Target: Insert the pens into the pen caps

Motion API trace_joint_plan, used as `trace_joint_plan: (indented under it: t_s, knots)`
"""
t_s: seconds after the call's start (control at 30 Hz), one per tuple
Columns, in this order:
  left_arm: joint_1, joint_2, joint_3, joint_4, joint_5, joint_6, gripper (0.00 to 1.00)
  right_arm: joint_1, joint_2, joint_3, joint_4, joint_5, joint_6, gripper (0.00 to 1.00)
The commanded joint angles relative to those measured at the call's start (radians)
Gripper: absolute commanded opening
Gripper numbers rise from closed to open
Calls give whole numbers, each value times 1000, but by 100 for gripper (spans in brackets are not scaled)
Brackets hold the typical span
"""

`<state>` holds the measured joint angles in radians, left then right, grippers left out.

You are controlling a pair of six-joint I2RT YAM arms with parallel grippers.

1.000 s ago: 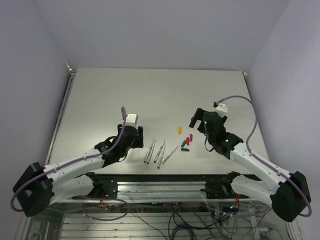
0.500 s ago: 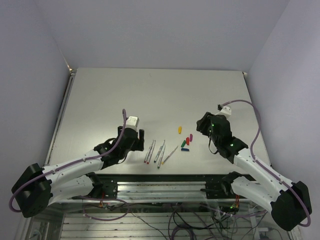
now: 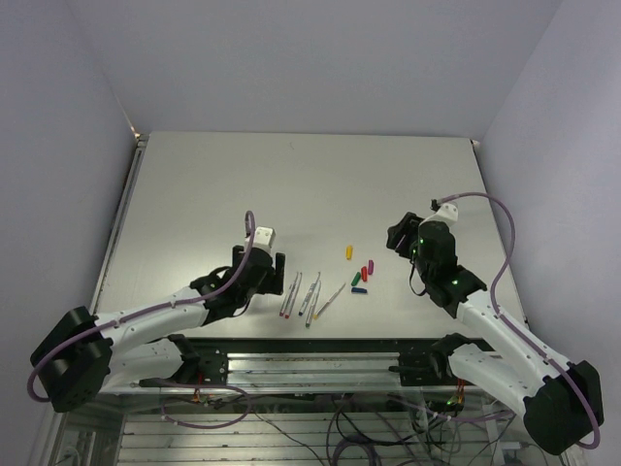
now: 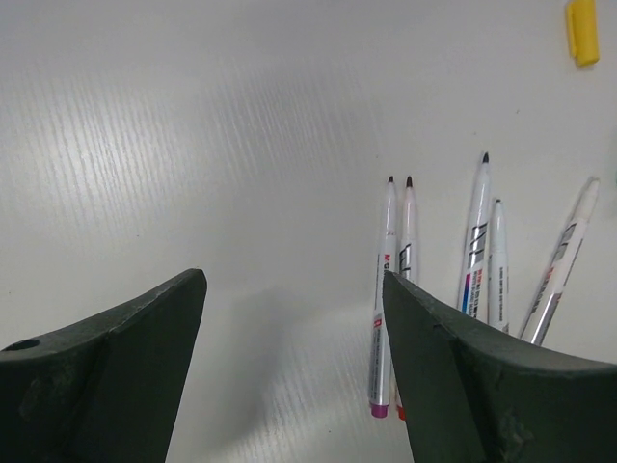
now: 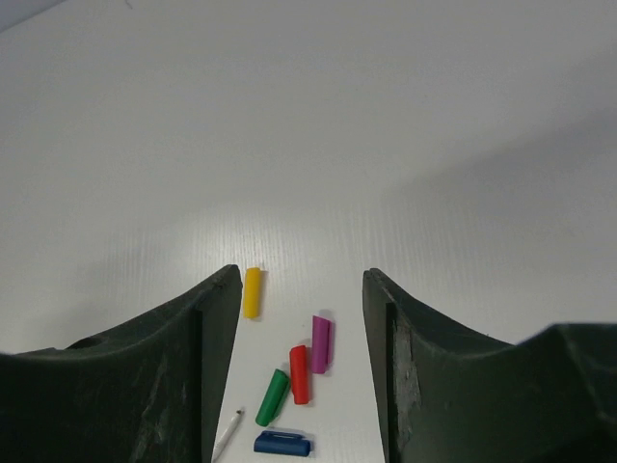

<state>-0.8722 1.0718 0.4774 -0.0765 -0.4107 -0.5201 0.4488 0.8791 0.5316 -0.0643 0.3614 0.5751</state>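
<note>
Several silver pens (image 3: 303, 294) lie side by side near the table's front, tips pointing away. In the left wrist view the pens (image 4: 479, 231) show just right of my left gripper (image 4: 294, 280), whose right finger covers their lower ends. That left gripper (image 3: 272, 274) is open and empty. The pen caps lie loose to the right: yellow (image 5: 252, 291), purple (image 5: 320, 343), red (image 5: 299, 374), green (image 5: 273, 396), blue (image 5: 282, 444). My right gripper (image 5: 301, 272) hangs open above them, holding nothing. It sits right of the caps (image 3: 361, 274) in the top view.
The yellow cap (image 3: 348, 251) lies apart from the others, farther back. One pen's tip (image 5: 228, 434) reaches close to the green and blue caps. The table's front edge (image 3: 320, 337) runs just in front of the pens' near ends.
My left gripper has barely moved, but has opened a little wider. My right gripper has drawn back to the right and its jaws stand narrower.
</note>
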Motion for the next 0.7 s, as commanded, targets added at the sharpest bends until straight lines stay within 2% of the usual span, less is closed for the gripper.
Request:
trace_joint_plan:
  t_s: [0.0,0.17,0.33,0.43,0.5,0.67]
  knots:
    - [-5,53,50,-32,53,22,85,-2,-17,14,-15,75,16,52]
    - [-8,63,48,-55,80,29,83,-3,-29,15,-37,141,62,45]
    - [-9,54,29,-40,125,29,80,-2,-61,-16,-8,125,57,41]
    - [-14,65,31,-46,141,35,79,-3,-71,-38,16,109,49,22]
    - [-18,72,34,-58,140,35,79,-3,-68,-40,15,97,51,22]
    - [-27,67,35,-76,157,31,79,-3,-42,-25,-15,110,80,31]
